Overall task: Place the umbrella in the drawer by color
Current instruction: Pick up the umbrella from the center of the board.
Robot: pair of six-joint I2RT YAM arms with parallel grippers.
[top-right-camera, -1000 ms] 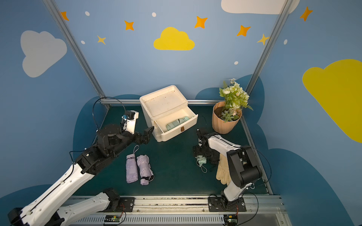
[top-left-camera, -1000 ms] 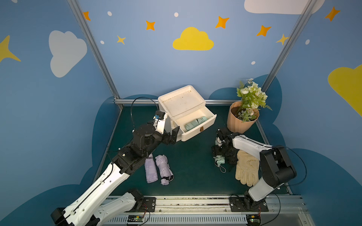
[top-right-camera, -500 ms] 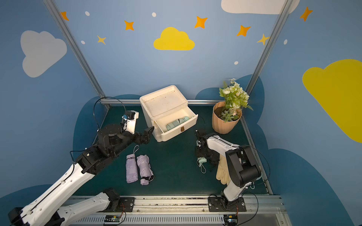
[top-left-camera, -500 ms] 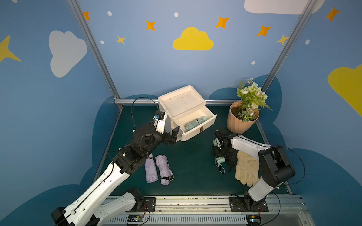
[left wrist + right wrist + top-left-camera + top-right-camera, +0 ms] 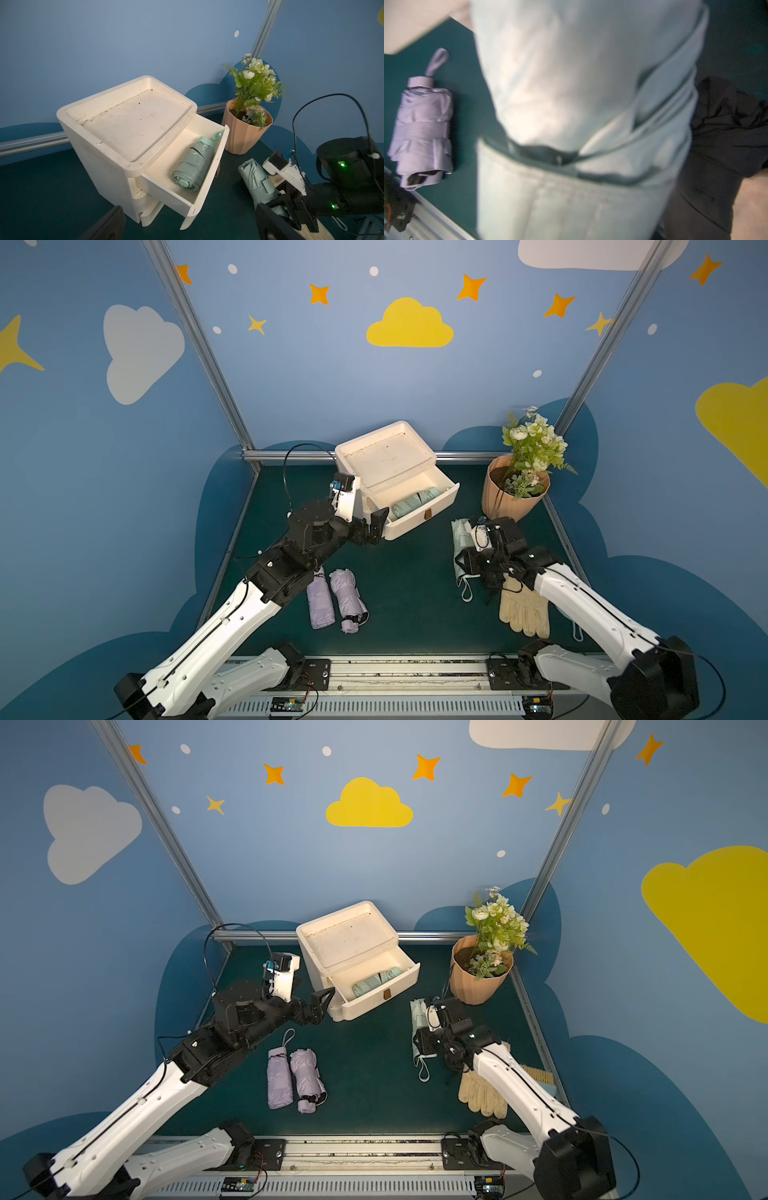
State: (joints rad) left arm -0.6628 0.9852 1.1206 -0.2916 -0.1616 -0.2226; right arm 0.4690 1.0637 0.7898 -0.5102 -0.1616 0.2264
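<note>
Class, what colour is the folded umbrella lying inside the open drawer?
The umbrella is pale mint green, clearest in the left wrist view.

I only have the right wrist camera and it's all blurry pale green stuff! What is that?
Observer: That's a folded mint umbrella. The right gripper has its jaws closed around it.
Operator: Is there a drawer open for it?
Observer: Yes. The top drawer is pulled out, and a matching umbrella already lies inside.
Operator: What's the other arm doing?
Observer: The left gripper hovers by the drawer's corner, jaws open and holding nothing.
</note>
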